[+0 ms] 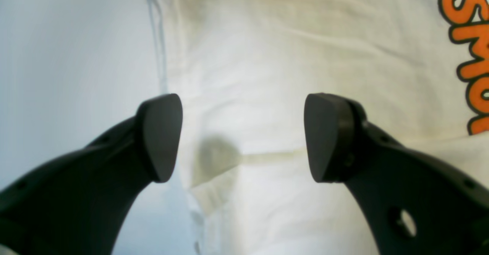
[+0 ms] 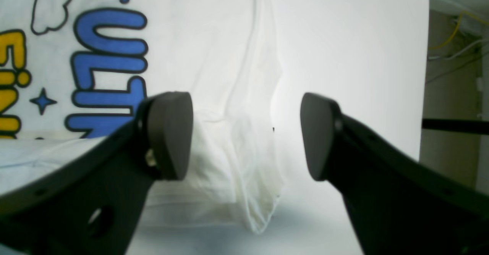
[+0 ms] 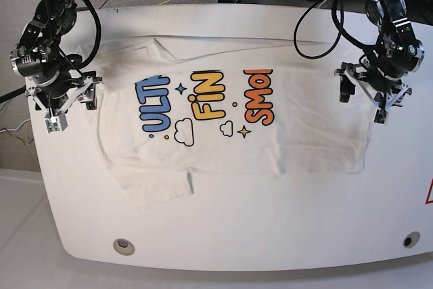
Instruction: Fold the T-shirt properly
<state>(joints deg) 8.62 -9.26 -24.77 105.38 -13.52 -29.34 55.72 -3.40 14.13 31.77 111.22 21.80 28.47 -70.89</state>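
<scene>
White printed T-shirt (image 3: 223, 123), half-folded, apparently rumpled, on table

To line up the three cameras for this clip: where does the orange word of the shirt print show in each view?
Left wrist: the orange printed word on the large white cotton T-shirt sits at the right edge, cut off.
Right wrist: not in view; only blue and yellow lettering shows.
Base: the orange word is right of centre, rightmost of three.
Shared landmark: the yellow printed word, also at the right wrist view's left edge.
</scene>
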